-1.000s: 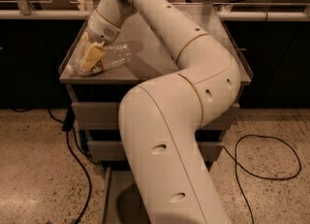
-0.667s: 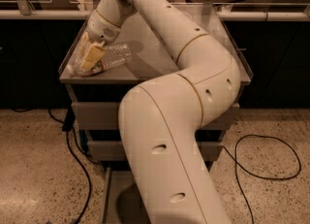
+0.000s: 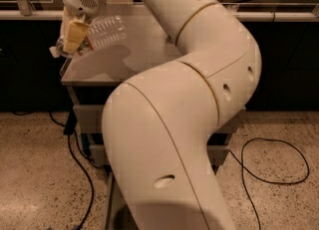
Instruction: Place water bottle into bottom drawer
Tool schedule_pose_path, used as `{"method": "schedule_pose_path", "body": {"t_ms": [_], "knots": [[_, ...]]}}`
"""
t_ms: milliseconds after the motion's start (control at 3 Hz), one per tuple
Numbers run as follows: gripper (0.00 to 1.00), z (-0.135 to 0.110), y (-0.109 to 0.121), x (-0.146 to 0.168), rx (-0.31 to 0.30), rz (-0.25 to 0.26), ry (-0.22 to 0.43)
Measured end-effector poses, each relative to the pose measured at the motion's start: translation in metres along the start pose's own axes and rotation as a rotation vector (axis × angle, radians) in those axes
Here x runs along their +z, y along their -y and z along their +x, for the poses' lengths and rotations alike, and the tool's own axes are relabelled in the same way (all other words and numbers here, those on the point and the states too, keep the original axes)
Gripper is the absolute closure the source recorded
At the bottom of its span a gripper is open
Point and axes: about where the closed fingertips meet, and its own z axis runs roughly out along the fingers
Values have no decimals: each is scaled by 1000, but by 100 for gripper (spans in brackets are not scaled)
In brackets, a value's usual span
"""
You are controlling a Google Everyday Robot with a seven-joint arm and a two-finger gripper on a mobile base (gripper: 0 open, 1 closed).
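The hand [image 3: 72, 40] has lifted the one water bottle [image 3: 107, 31], gripping it above the cabinet top [image 3: 144, 55].

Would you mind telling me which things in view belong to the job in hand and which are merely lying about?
Job in hand:
- clear ribbed plastic water bottle, held by the gripper above the grey metal cabinet top
- grey bottom drawer, mostly hidden behind the arm

Lying about:
- black cables on the speckled floor
- upper grey drawers
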Motion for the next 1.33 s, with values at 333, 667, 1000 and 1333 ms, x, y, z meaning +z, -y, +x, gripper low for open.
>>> {"method": "schedule_pose_path", "body": {"t_ms": [333,667,1000,1333], "knots": [[100,-28,-25,-30,40,65,-67],[100,-45,-85,-69,139,162,-105],[100,-42,-156,-95,184,191,-113],[100,-24,-206,-96,206,156,-146]]}}
